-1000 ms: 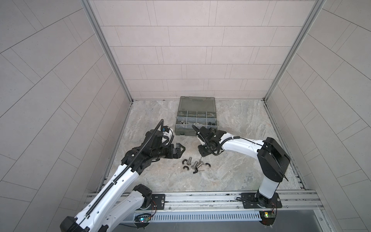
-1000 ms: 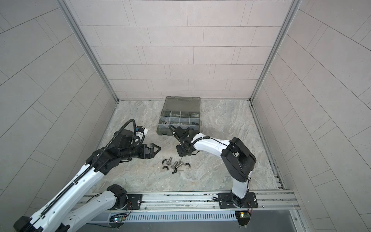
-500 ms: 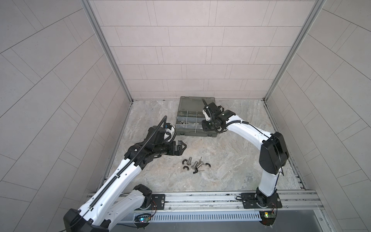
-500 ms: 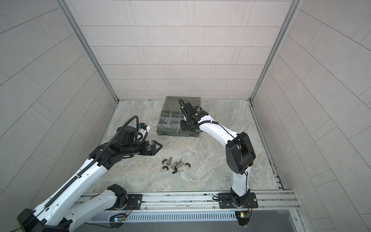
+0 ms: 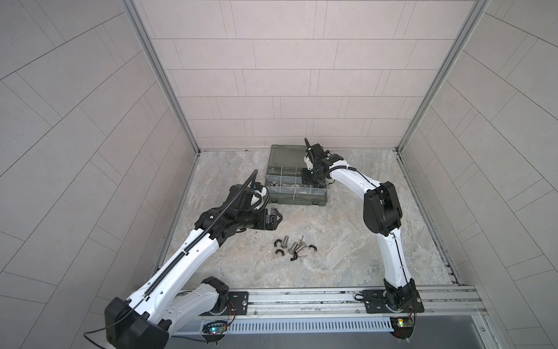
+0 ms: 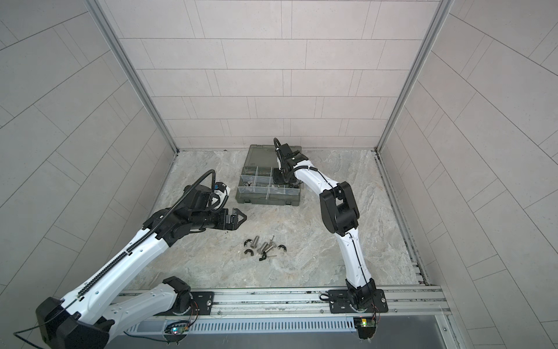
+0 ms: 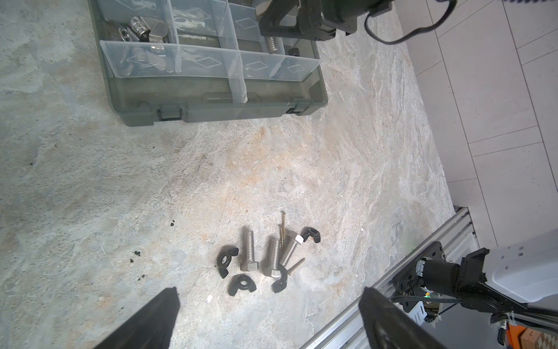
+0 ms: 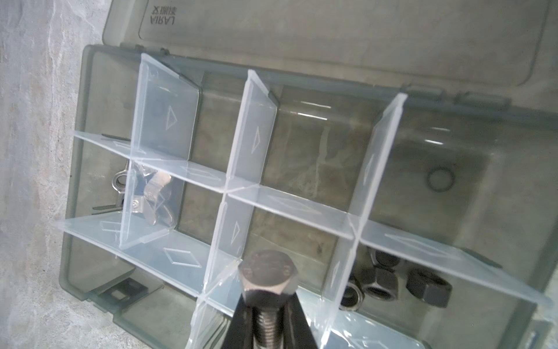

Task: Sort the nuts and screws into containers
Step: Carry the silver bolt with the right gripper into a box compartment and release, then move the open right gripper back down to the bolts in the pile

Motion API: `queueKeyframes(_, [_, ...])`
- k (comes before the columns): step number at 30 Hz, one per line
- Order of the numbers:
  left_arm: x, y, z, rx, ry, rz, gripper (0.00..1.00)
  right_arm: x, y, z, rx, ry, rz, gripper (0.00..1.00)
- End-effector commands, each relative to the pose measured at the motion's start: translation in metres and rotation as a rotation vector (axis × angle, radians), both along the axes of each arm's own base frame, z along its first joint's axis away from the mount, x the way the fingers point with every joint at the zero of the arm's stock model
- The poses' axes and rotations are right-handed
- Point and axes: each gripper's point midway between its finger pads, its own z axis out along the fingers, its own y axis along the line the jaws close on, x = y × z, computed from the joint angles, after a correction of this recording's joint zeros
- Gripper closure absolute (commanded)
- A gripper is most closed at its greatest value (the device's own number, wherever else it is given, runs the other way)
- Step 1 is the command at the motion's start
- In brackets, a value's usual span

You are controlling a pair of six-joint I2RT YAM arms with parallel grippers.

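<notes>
Three silver hex-head screws [image 7: 249,252] lie flat in a loose cluster on the stone floor, with black wing nuts [image 7: 241,282] scattered round them (and two thin brass screws [image 7: 282,232] mixed in). A fourth screw [image 8: 267,272] sits clamped by its thread in the right gripper [image 8: 268,305], head out over the open containers [image 8: 287,205]. One compartment holds black hex nuts [image 8: 380,284], another silver wing nuts [image 8: 157,196].

We see a booth closed in by three walls of pale grey tiles laid in long staggered rows: a back wall [image 5: 280,90], a left wall [image 5: 75,121] and a right wall [image 5: 498,136]. Slim aluminium posts [image 5: 161,75] run down the two back corners. The floor [image 5: 347,241] is a marbled slab, grey with beige veins, with a few dark crumbs [image 7: 137,252] on it. Along its near edge lies a metal rail [image 5: 302,297], with a slotted white grille [image 5: 302,326] just in front. The light is soft and even.
</notes>
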Motion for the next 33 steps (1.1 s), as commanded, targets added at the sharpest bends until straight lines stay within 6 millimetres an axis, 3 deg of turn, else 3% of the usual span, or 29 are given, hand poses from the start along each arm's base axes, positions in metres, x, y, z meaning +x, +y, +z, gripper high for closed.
queueKeyframes(1, [0.01,0.0,0.011,0.006,-0.045,-0.006,0.0,0.009,0.002,-0.001,0.031,0.008,-0.01,0.86])
queueKeyframes(7, [0.012,-0.001,0.007,0.016,-0.031,-0.011,0.0,0.009,0.001,0.001,0.046,0.007,-0.001,0.73])
queueKeyframes(13, [0.008,0.0,0.009,-0.003,-0.033,-0.008,0.0,-0.007,-0.004,0.034,0.061,-0.029,0.012,0.69])
queueKeyframes(16, [0.001,0.002,0.008,-0.025,-0.029,0.001,0.0,-0.035,-0.005,0.055,0.062,-0.059,0.032,0.69])
queueKeyframes(21, [-0.019,0.008,0.002,-0.055,-0.018,0.005,0.0,-0.111,-0.002,0.065,0.018,-0.066,0.115,0.69])
queueKeyframes(27, [-0.037,0.018,-0.003,-0.052,-0.007,0.016,0.0,-0.201,0.006,0.033,-0.077,0.002,0.241,0.65])
queueKeyframes(33, [-0.046,0.023,0.004,-0.09,-0.036,0.038,0.0,-0.257,0.023,-0.002,-0.118,0.043,0.319,0.63])
